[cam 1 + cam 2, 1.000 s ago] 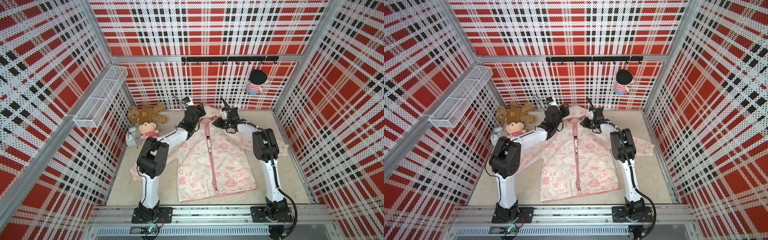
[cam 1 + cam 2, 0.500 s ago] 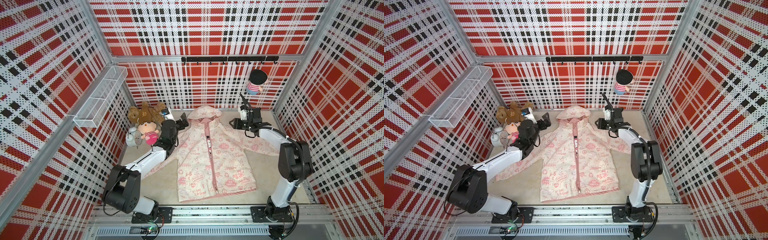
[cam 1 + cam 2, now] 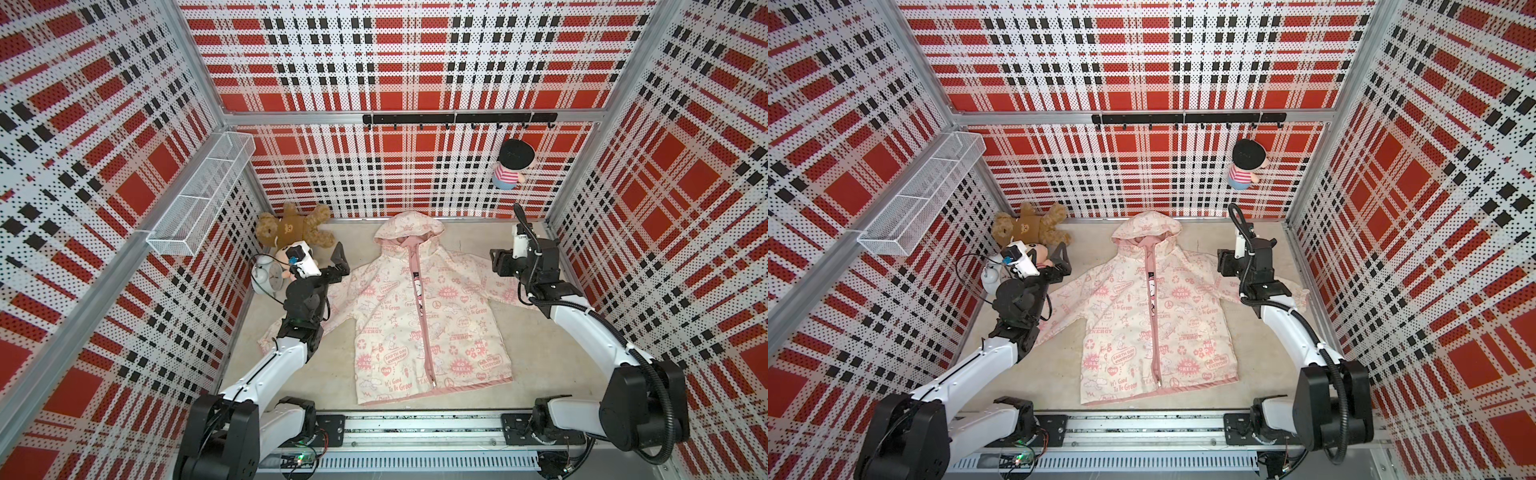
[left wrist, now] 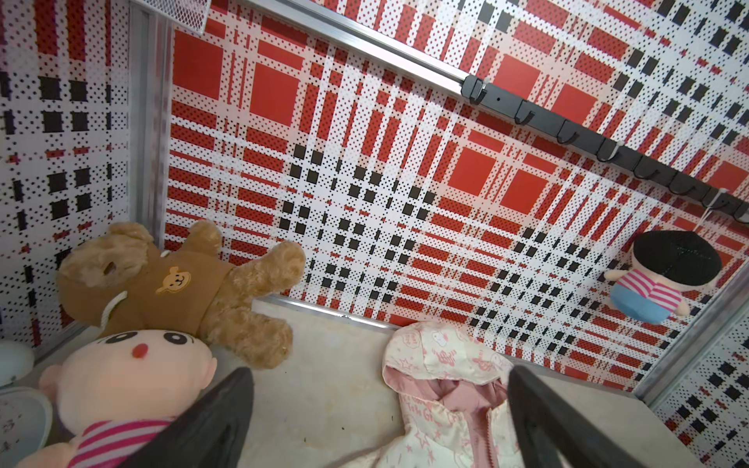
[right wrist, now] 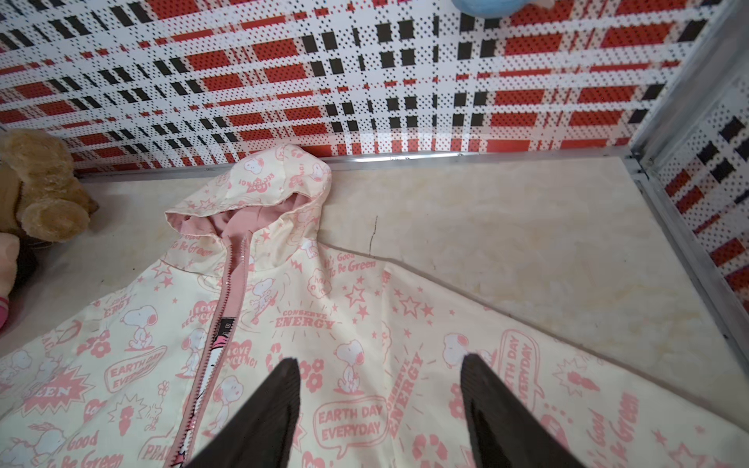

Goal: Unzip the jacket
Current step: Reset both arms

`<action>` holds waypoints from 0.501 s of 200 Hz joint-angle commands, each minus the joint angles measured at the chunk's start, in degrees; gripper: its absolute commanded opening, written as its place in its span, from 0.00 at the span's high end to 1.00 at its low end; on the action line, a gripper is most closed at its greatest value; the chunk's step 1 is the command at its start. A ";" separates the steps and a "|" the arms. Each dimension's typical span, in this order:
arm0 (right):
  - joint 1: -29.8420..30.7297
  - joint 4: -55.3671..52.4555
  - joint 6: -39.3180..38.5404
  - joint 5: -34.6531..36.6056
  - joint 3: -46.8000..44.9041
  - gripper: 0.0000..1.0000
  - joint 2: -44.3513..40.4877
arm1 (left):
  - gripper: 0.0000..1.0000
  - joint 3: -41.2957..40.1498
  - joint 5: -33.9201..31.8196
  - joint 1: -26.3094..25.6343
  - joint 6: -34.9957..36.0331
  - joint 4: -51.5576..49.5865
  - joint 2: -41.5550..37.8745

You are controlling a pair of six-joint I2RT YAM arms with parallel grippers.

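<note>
The cream jacket (image 3: 453,316) with pink prints lies flat on the floor, front up and hood toward the back wall, seen in both top views (image 3: 1121,328). Its pink zipper (image 3: 422,324) runs down the middle, and a narrow gap between the two edges shows at the chest (image 5: 219,344). My left gripper (image 3: 340,262) hovers open beside the jacket's left shoulder, near the plush toys, with nothing held (image 4: 379,372). My right gripper (image 3: 496,262) stands open above the jacket's right sleeve (image 5: 380,360), also holding nothing.
A brown teddy bear (image 3: 291,230), a pink-faced doll (image 4: 133,377) and a white alarm clock (image 3: 268,274) crowd the back left corner. A striped doll (image 3: 511,166) hangs from the hook rail (image 3: 457,118). A wire basket (image 3: 203,195) juts from the left wall.
Both arms have drawn back from the jacket's collar to either side. Both grippers have opened and let go of the fabric. The hood now lies uncovered.
</note>
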 commanded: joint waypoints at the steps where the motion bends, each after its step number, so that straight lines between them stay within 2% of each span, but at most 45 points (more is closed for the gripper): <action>1: -2.64 10.23 3.80 3.70 -9.35 0.28 -1.76 | 0.02 -5.16 -6.80 -0.47 2.86 5.32 -3.04; 8: -3.15 15.73 3.92 3.84 -12.94 0.03 -2.68 | 0.02 -7.53 -8.26 0.01 3.72 9.34 -3.52; 11: -3.33 18.23 3.92 3.96 -14.27 0.00 -2.94 | 0.02 -8.50 -8.83 0.23 3.89 10.80 -3.67; 31: -4.07 28.97 4.03 7.00 -20.02 0.00 -3.32 | 0.02 -12.84 -11.80 3.26 3.27 17.96 -4.35; 48: -4.41 32.16 4.17 12.59 -21.90 0.00 -1.81 | 0.02 -13.99 -14.27 6.13 1.90 18.60 -3.78; 70: -4.73 45.10 1.21 15.22 -26.59 0.00 1.71 | 0.02 -15.64 -17.62 8.30 1.03 18.77 -2.70; 79: -4.78 44.36 -0.73 14.64 -26.01 0.00 1.74 | 0.02 -16.67 -18.49 8.88 0.54 19.34 -2.27; 91: -4.94 48.81 -2.72 15.08 -26.12 0.00 3.58 | 0.02 -18.73 -20.97 8.86 0.28 20.72 -1.52; 100: -4.96 46.04 -3.58 15.41 -24.89 0.00 3.74 | 0.02 -20.64 -22.66 8.91 -0.82 22.40 -0.84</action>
